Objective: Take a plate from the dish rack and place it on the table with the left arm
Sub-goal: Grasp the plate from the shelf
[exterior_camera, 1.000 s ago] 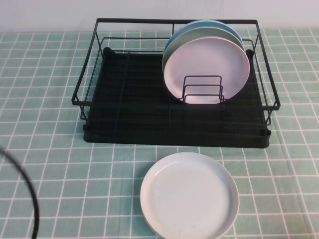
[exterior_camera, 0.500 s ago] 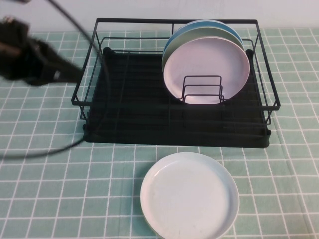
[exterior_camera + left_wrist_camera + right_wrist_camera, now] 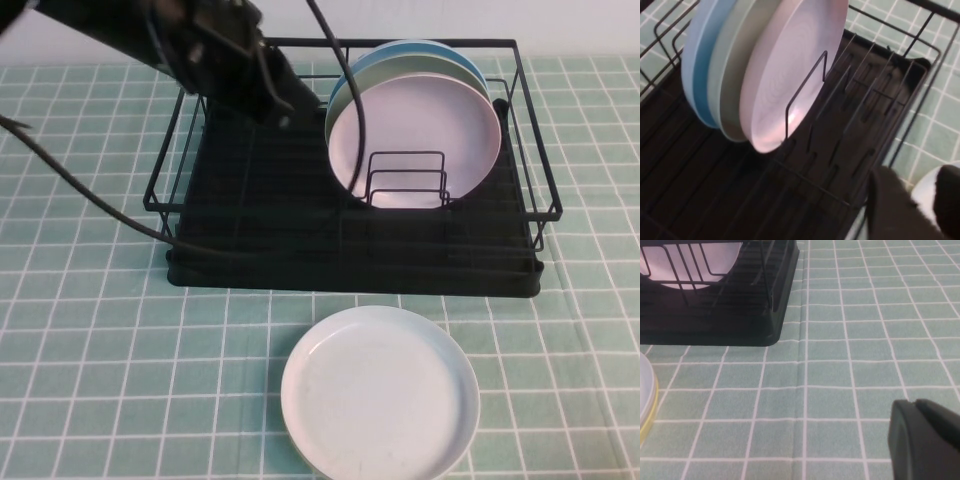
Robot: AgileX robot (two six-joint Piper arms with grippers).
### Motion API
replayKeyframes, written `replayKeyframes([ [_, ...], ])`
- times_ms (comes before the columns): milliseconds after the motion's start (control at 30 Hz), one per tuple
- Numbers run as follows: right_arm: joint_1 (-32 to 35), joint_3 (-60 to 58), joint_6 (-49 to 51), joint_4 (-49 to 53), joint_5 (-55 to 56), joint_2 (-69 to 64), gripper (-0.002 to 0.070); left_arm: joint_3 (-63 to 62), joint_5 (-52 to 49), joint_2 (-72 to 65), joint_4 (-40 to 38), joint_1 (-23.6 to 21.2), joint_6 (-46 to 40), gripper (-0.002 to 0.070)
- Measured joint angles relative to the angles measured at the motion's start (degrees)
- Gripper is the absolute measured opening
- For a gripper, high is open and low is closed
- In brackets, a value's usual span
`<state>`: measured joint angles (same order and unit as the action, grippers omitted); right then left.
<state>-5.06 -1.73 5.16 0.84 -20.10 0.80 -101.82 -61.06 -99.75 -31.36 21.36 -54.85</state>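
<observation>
left arm [image 3: 190, 45]: swung in from the far-left edge over half a second, now above the dish rack [image 3: 350, 265], beside the stack
left gripper [image 3: 912, 207]: fingers parted, empty
plate [image 3: 415, 140]: pink, front of stack, upright in holder, untouched
right gripper [image 3: 927, 440]: near-right table [image 3: 850, 340], cannot tell
meaning: reach under way, grasp pending

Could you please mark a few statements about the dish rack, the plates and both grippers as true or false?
1. The pink plate stands upright in the dish rack. True.
2. The left gripper already grips the pink plate. False: it hovers over the rack, beside the plates, touching none.
3. A white plate lies flat on the table. True.
4. The right gripper is over the rack. False: it sits above bare tiles, away from it.
</observation>
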Motion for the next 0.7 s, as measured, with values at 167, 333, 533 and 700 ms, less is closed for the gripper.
replayKeyframes([
  [167,0.0,0.0,0.0,0.0,0.0,0.0,-0.0018,-0.1,5.7,-4.1,0.5,2.6,-3.5,0.0359],
  [333,0.0,0.0,0.0,0.0,0.0,0.0,-0.0018,-0.1,14.8,-7.0,0.2,4.3,-4.1,0.0395],
  [533,0.0,0.0,0.0,0.0,0.0,0.0,-0.0018,-0.1,20.9,-9.4,-2.5,5.1,-5.7,0.0378],
  [700,0.0,0.0,0.0,0.0,0.0,0.0,-0.0018,-0.1,23.0,-11.7,-5.1,5.5,-7.9,0.0375],
])
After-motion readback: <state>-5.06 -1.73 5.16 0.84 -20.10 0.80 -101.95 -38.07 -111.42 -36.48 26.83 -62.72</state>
